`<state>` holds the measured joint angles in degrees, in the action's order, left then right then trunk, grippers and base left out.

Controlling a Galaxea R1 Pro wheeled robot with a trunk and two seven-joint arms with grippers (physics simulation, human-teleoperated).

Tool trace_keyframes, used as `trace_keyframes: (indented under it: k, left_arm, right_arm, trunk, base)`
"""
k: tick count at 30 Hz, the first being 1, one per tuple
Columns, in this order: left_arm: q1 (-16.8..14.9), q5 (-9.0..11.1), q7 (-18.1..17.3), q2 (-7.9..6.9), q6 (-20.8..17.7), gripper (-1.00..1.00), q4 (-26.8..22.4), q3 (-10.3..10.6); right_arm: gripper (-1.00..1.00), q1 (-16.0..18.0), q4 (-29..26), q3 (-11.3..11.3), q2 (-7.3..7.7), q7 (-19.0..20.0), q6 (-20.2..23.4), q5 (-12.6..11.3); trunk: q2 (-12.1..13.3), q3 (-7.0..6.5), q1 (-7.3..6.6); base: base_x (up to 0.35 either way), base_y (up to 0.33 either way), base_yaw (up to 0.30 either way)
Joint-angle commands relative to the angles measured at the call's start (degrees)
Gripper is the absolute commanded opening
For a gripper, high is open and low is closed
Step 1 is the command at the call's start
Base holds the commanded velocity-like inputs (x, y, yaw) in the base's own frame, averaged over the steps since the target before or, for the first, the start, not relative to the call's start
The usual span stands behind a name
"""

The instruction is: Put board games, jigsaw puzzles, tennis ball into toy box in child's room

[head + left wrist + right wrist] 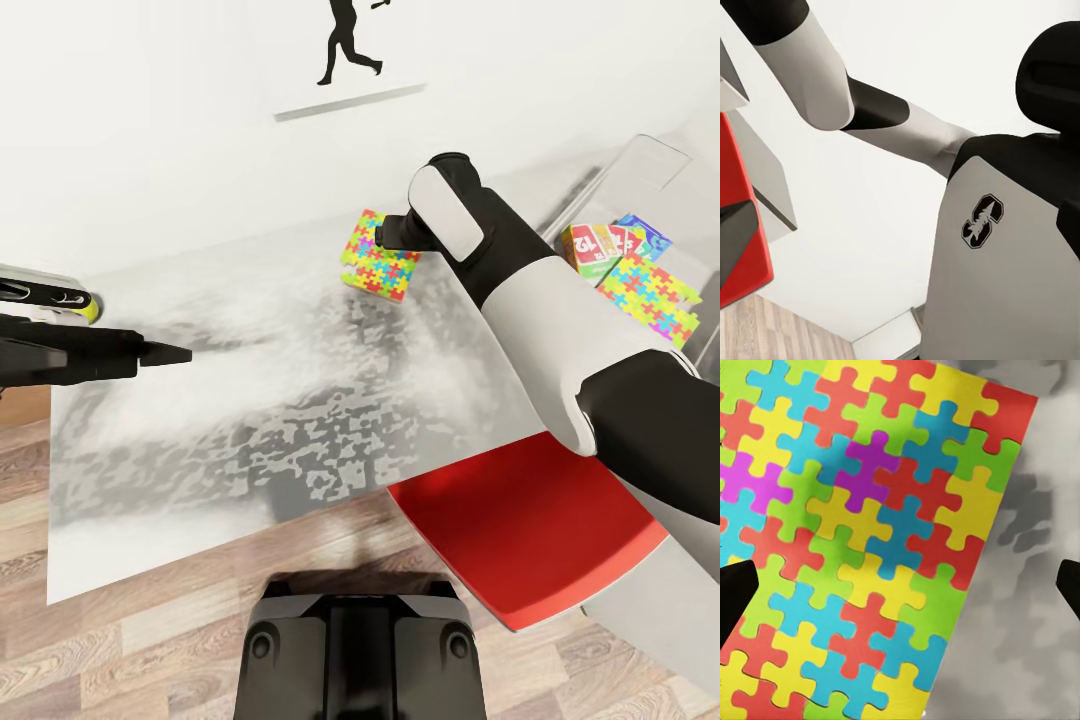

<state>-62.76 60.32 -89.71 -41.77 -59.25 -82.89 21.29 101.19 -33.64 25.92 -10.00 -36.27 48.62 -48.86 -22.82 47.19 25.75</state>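
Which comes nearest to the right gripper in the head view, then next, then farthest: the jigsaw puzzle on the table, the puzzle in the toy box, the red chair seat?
1. Jigsaw puzzle on the table, directly beneath the right gripper.
2. Puzzle in the toy box, off to its right.
3. Red chair seat, tucked at the table's near edge.

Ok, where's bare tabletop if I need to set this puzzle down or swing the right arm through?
Most of the table is bare: the wide stretch between the left gripper and the jigsaw puzzle under the right gripper, down to the near edge by the red chair. It is crowded at the far right, where the toy box holds a puzzle and board games.
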Motion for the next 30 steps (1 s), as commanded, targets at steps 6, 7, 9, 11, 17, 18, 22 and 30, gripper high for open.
trace_keyframes:
  k: [6, 7, 9, 11, 17, 18, 22, 30]
  left_arm:
    - [-0.1, 0.1, -0.3, -0.07, -0.6, 1.0, 0.0, 0.2]
    - [-0.1, 0.1, -0.3, -0.07, -0.6, 1.0, 0.0, 0.2]
    - [-0.1, 0.1, -0.3, -0.07, -0.6, 1.0, 0.0, 0.2]
    - [-0.1, 0.1, -0.3, -0.07, -0.6, 1.0, 0.0, 0.2]
    - [-0.1, 0.1, -0.3, -0.12, -0.6, 1.0, 0.0, 0.2]
    - [-0.1, 0.1, -0.3, -0.14, -0.6, 1.0, 0.0, 0.2]
    - [-0.1, 0.1, -0.3, -0.15, -0.6, 1.0, 0.0, 0.2]
    - [-0.1, 0.1, -0.3, -0.16, -0.6, 1.0, 0.0, 0.2]
  right_arm:
    - [1.0, 0.1, 0.0, 0.1, 0.0, -0.4, 0.1, -0.5]
    - [1.0, 0.1, 0.0, 0.1, 0.0, -0.3, 0.1, -0.5]
    - [1.0, 0.1, 0.0, 0.1, 0.0, -0.3, 0.1, -0.5]
    - [1.0, 0.1, -0.1, 0.1, 0.0, -0.3, 0.1, -0.5]
    - [1.0, 0.1, -1.1, 0.1, 0.0, -0.4, 0.2, -0.6]
    - [1.0, 0.1, -1.2, 0.1, 0.0, -0.4, 0.3, -0.6]
    - [1.0, 0.1, -1.3, 0.1, 0.0, -0.3, 0.4, -0.6]
    - [1.0, 0.1, -1.4, 0.1, 0.0, -0.2, 0.5, -0.6]
  trunk:
    - [-0.1, 0.3, 0.03]
    - [-0.1, 0.37, 0.03]
    - [-0.1, 0.5, 0.03]
    - [-0.1, 0.65, 0.03]
    - [-0.1, 1.15, 0.03]
    - [-0.1, 1.23, 0.03]
    - [-0.1, 1.47, 0.03]
    - [-0.1, 1.6, 0.03]
  base:
    - [0.0, 0.0, 0.0]
    - [0.0, 0.0, 0.0]
    - [0.0, 0.002, 0.0]
    - [0.0, 0.03, 0.0]
    - [0.0, 0.018, 0.0]
    - [0.0, 0.006, 0.0]
    - [0.0, 0.022, 0.0]
    - [0.0, 0.061, -0.001]
